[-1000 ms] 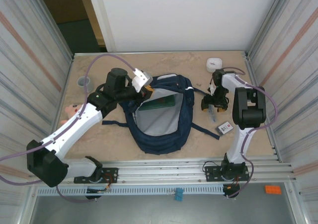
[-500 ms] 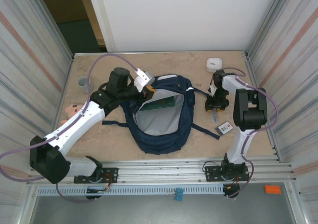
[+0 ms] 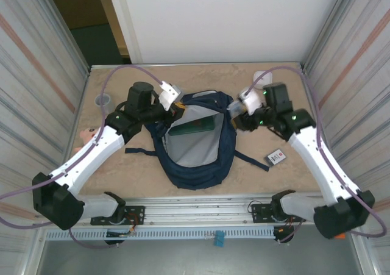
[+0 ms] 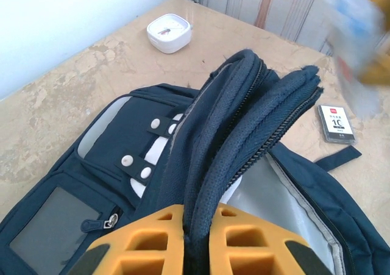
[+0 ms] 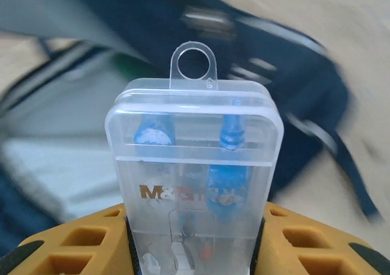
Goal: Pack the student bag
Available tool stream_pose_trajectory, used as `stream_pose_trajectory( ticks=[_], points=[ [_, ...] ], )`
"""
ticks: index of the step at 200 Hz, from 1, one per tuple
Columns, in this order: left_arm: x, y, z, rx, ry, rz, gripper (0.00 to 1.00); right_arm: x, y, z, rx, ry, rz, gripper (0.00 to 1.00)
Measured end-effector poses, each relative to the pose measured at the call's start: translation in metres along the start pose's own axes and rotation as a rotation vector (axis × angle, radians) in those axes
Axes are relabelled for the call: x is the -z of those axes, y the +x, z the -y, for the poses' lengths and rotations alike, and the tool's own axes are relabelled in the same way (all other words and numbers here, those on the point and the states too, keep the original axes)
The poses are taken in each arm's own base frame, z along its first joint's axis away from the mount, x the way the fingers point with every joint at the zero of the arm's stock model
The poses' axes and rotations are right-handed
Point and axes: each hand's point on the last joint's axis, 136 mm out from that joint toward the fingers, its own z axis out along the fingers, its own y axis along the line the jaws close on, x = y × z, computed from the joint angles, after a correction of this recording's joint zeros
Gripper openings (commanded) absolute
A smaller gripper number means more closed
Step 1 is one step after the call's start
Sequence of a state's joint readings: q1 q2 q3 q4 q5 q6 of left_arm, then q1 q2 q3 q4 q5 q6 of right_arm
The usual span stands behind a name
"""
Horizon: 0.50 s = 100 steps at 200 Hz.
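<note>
The desk (image 3: 122, 171) carries the same things as a second ago, except the clear case, now lifted off it. The student bag (image 3: 198, 162) lies in its middle, flat on its back, with the main compartment unzipped and gaping upward.

The left end effector (image 4: 196, 226) is still closed on the bag's padded zip rim at the upper left of the opening. It has kept that rim about where it was, so the mouth stands about as wide as before.

The right arm has changed most. A second ago it was bent low to the right of the bag, with the right end effector (image 5: 194, 226) open just above the desk. It has now risen and swung in to the bag's upper right corner, clamped on a clear plastic case (image 5: 194, 165) with blue pieces inside. The case's hanging loop points away from the fingers, toward the opening.

The pick therefore looks done and the carry under way. What remains, in my judgement, is to bring the case over the grey lining and let it go there.

A small card box (image 3: 275, 157) stays on the desk right of the bag, unpacked.
</note>
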<state>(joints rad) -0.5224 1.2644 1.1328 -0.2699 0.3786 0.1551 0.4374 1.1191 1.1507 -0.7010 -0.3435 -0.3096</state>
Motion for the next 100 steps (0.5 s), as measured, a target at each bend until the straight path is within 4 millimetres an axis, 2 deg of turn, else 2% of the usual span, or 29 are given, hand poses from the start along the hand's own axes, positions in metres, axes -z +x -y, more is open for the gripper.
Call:
stream_pose_trajectory(
  ticks=[15,24,35,47,62,100],
  points=[
    [0.001,-0.001,-0.003,0.008,-0.001,0.007,0.00,-0.008,-0.003,-0.054,0.216,-0.114,0.034,0.35],
    [0.001,-0.001,-0.004,0.009,0.002,0.010,0.00,-0.015,0.001,-0.078,0.332,-0.154,0.031,0.35],
    [0.001,-0.001,-0.003,0.009,0.012,0.011,0.00,-0.027,0.006,-0.102,0.476,-0.179,0.015,0.37],
    [0.001,-0.002,-0.001,0.010,0.025,0.012,0.00,-0.042,0.012,-0.118,0.604,-0.189,-0.018,0.38],
    [0.001,-0.002,0.002,0.009,0.041,0.016,0.00,-0.066,0.023,-0.123,0.698,-0.189,-0.086,0.39],
    [0.001,-0.003,0.008,0.009,0.077,0.022,0.00,-0.128,0.045,-0.107,0.801,-0.154,-0.266,0.44]
  ],
)
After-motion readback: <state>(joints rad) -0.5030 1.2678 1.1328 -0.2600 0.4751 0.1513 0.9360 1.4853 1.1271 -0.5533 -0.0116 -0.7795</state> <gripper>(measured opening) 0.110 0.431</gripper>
